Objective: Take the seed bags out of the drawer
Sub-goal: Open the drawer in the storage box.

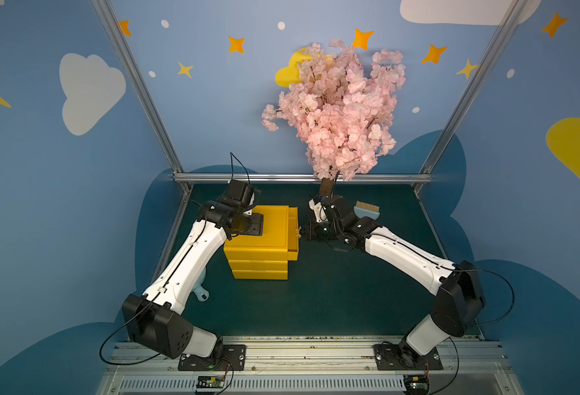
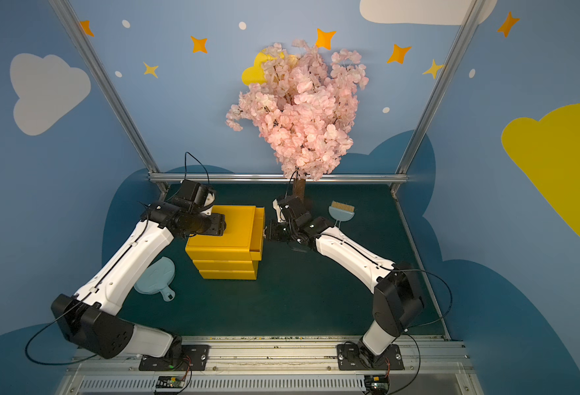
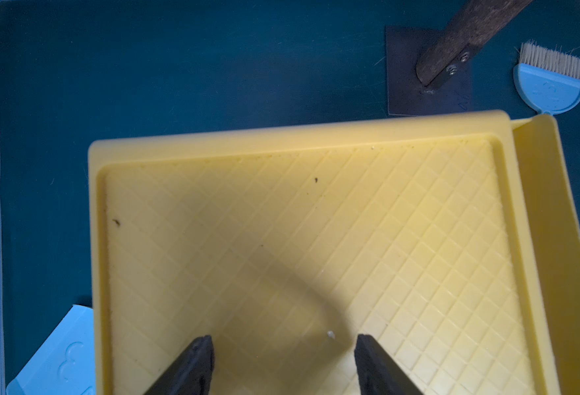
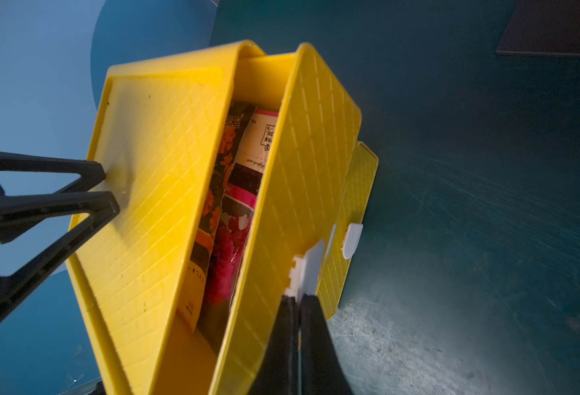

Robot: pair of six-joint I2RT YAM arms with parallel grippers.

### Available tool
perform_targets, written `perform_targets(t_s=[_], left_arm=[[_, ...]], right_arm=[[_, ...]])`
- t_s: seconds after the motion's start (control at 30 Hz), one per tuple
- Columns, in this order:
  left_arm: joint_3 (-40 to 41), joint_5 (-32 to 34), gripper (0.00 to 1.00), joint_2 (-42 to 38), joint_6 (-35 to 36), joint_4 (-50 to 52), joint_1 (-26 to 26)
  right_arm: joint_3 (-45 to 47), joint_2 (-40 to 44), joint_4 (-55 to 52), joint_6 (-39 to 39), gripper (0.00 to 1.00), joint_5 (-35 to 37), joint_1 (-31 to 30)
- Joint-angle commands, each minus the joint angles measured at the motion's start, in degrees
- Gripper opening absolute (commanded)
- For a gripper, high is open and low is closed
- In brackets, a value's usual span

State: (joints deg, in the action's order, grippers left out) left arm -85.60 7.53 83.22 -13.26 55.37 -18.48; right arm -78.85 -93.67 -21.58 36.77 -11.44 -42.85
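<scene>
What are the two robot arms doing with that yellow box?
They are opening it to get the seed bags out. The right gripper is shut on the white handle tab of the top drawer, which stands partly open. The left gripper, jaws open, rests on the yellow cube, on its top, probably steadying it. The seed bags lie inside the top drawer, not yet taken out.
</scene>
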Motion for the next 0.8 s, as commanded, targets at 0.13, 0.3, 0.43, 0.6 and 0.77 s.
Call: perform_targets(t_s=[0.13,0.3,0.43,0.6,0.77], left_arm=[[2.32,-2.61,0.70,1.90,-0.44,4.23,0.23],[2.37,-2.70,0.70,1.74,-0.45,4.21,0.24],[2.42,-2.70,0.70,1.75,-0.45,4.15,0.24],[2.40,-2.72,0.70,1.60,-0.43,4.22,0.22],[2.50,-2.70,0.70,1.57,-0.45,4.23,0.22]], right_arm=[[-0.24,5.07,-7.17,-2.22,0.00,5.67,0.79],[3.14,8.08,-6.01,-1.34,0.00,7.39,2.30],[5.55,10.59,-5.39,-2.43,0.00,7.71,3.95],[7.88,13.31,-5.40,-3.52,0.00,7.49,6.18],[9.58,14.87,-4.93,-4.25,0.00,6.35,8.36]])
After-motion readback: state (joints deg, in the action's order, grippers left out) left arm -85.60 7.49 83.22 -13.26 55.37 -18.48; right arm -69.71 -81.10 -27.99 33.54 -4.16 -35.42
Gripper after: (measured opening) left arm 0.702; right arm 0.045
